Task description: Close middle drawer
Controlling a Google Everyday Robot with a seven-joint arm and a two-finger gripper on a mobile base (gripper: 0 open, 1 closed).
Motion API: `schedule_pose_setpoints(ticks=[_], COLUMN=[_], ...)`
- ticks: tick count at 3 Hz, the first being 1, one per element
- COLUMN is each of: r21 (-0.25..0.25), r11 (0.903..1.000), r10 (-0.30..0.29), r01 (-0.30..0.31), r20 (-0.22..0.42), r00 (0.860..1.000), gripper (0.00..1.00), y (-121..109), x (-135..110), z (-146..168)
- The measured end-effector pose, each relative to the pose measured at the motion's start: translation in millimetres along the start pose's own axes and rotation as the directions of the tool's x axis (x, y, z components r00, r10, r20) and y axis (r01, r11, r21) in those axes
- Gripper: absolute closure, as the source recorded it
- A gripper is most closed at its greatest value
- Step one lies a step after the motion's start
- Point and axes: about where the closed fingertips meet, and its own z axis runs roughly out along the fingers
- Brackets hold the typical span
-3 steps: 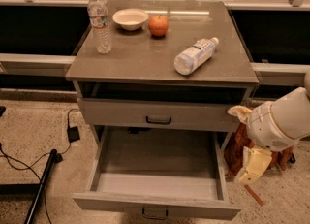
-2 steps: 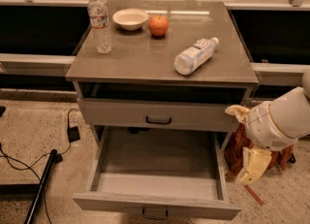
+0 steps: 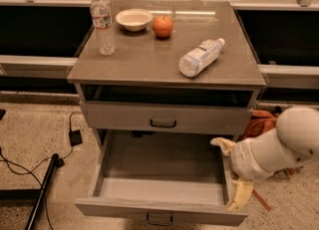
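Note:
The middle drawer (image 3: 160,175) is pulled far out of the grey cabinet. Its long shallow tray is empty, with a low front panel (image 3: 119,209) and a small dark handle (image 3: 159,219) at the bottom of the view. My gripper (image 3: 232,172), with cream fingers (image 3: 241,195), is open at the drawer's right side wall, close to its front right corner. One finger points up and left over the tray's right edge; the other hangs down by the front panel's right end. The white arm (image 3: 279,147) comes in from the right.
The drawer above (image 3: 124,115), with a taller front, stands slightly out. On the cabinet top (image 3: 144,59) are an upright water bottle (image 3: 102,23), a white bowl (image 3: 134,19), an orange fruit (image 3: 163,26) and a lying bottle (image 3: 200,57). Cables and a black pole (image 3: 42,189) lie on the left floor. An orange object (image 3: 261,123) sits behind the arm.
My gripper and arm have moved down and left, from beside the upper drawer's right end to the open middle drawer's right front corner. The drawers have not moved.

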Motion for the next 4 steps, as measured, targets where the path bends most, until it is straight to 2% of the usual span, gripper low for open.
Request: schedule_pose_setpoints(ticks=[1,2,3,4], r21=[-0.025,-0.028,-0.033,-0.059], r11=[0.9917,0.9857,0.9860,0.9878], r10=[-0.125,-0.164,-0.161,-0.139], r01=[0.126,0.166,0.164,0.144], r20=[0.058,0.067,0.082,0.074], r00=[0.990,0.984,0.984,0.988], gripper=[0.00,0.00,0.00,0.14], y=[23,25,25,38], x=[12,12,13,25], z=[44,49,52,81])
